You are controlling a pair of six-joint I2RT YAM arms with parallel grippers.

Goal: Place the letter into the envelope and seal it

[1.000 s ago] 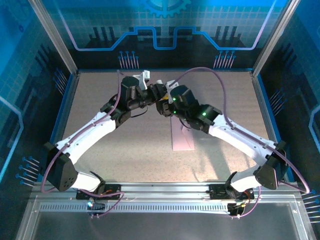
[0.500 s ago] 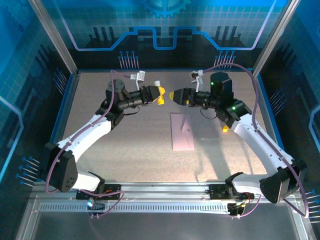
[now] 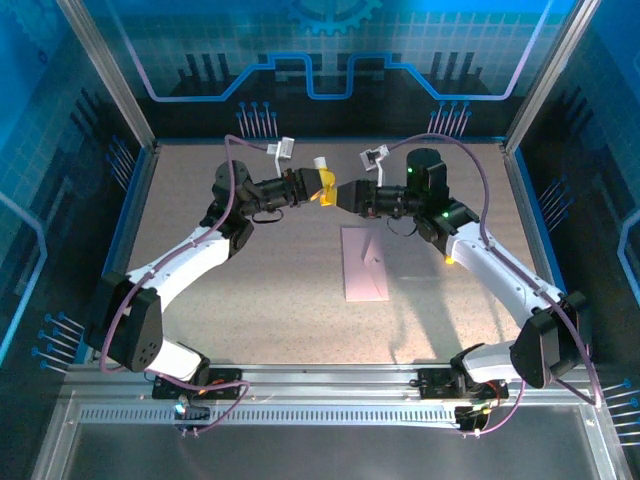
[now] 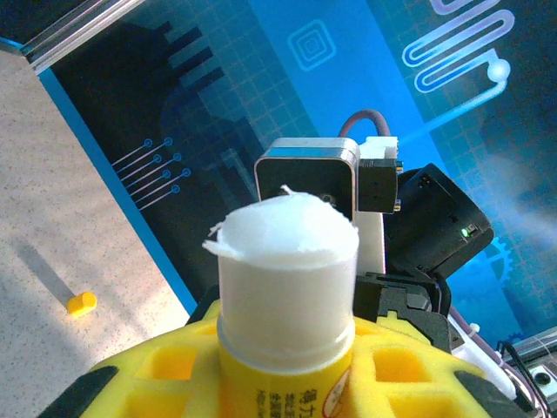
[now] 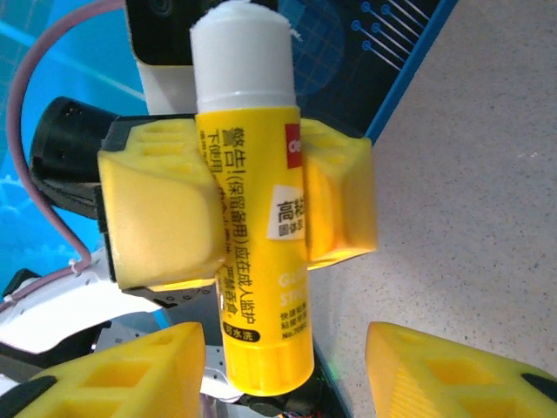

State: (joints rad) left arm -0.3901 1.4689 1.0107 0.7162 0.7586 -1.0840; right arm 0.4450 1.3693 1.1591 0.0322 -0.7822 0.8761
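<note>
Your right gripper is in close, jaws apart around the uncapped glue stick clamped in your left gripper, envelope unsealed.

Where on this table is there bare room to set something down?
Bare table lies between the left arm and the envelope, along the near edge, and in the far left corner. Crowded: beyond the envelope, where the left gripper holds the glue stick at the right gripper. A small yellow cap sits by the right arm.
</note>
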